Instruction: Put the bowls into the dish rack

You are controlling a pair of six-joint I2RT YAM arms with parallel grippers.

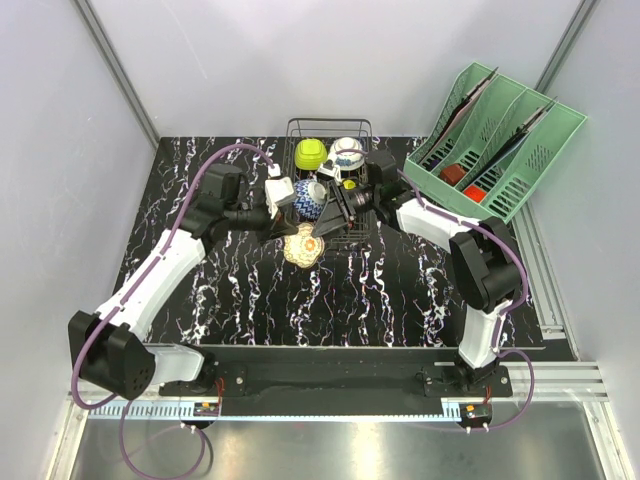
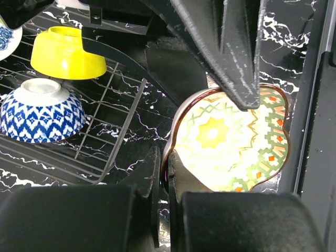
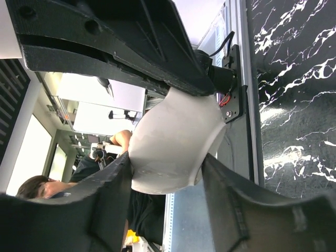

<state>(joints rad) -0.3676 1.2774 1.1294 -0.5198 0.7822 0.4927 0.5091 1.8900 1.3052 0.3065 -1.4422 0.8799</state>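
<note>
A scalloped bowl with a yellow-and-green pattern (image 1: 303,247) is held tilted just in front of the dish rack (image 1: 330,124). My left gripper (image 1: 288,228) is shut on its brown rim, seen in the left wrist view (image 2: 167,157) beside the bowl (image 2: 231,147). My right gripper (image 1: 322,228) straddles the same bowl, whose white outside (image 3: 173,142) sits between the fingers (image 3: 167,157), both of them closing on it. In the rack lie a lime-green bowl (image 1: 311,153), a white bowl with blue flowers (image 1: 347,152), an upturned blue-patterned bowl (image 2: 42,110) and an upturned yellow bowl (image 2: 68,52).
A mint-green slotted organizer (image 1: 500,150) stands at the back right, beside the rack. The rack's front wire edge (image 2: 113,142) lies just behind the held bowl. The black marbled table (image 1: 380,300) spreads in front of both arms.
</note>
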